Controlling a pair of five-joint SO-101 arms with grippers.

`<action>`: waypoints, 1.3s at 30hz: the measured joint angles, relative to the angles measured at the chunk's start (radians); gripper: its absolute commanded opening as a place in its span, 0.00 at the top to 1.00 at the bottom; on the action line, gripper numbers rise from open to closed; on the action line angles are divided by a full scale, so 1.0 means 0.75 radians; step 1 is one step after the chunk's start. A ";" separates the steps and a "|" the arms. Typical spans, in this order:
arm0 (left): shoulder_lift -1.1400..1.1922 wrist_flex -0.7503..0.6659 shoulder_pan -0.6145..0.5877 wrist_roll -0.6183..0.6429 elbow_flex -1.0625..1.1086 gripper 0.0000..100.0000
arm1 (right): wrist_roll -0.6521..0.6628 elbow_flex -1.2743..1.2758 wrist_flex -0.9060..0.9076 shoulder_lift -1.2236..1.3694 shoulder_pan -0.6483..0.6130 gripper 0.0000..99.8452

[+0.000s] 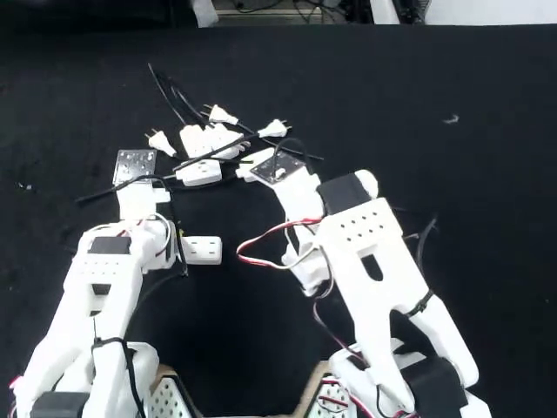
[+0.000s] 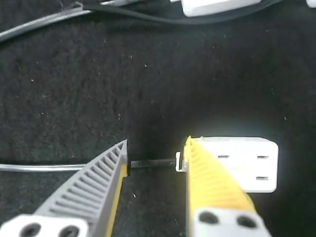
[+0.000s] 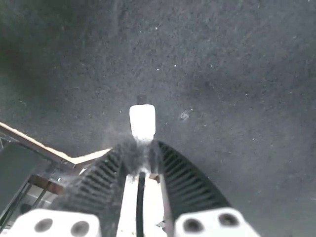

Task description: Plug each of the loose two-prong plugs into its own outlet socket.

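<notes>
A white outlet socket (image 2: 242, 163) lies on the black mat (image 1: 452, 174) with its black cord (image 2: 150, 163) running out of one end. My left gripper (image 2: 155, 153) is open and straddles that cord right beside the socket; the yellow finger (image 2: 207, 177) is next to the socket's end. In the high view this socket (image 1: 202, 250) lies beside the left arm. My right gripper (image 3: 142, 145) is shut on a white plug (image 3: 142, 121), held above the mat with its cord between the fingers. Three loose plugs (image 1: 159, 141) (image 1: 222, 114) (image 1: 274, 130) lie at the back.
More white sockets (image 1: 209, 139) (image 1: 200, 172) and tangled black cords (image 1: 174, 96) lie in a heap at the back centre. Bare mat stretches to the right. The table's near edge (image 3: 44, 148) is below the right gripper.
</notes>
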 measured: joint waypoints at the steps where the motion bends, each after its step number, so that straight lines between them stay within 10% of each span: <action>1: 0.006 0.000 0.000 0.000 0.000 0.81 | 0.000 0.000 0.000 0.000 0.002 0.99; 16: 0.008 0.158 0.376 0.000 0.002 0.81 | 0.000 0.000 0.000 0.000 0.000 0.99; 25: -0.278 0.344 0.174 0.002 -0.051 0.81 | 0.000 0.000 0.000 0.000 0.000 0.99; 39: -0.170 -0.016 0.286 0.000 0.166 0.81 | 0.086 0.002 0.025 -0.147 0.176 0.99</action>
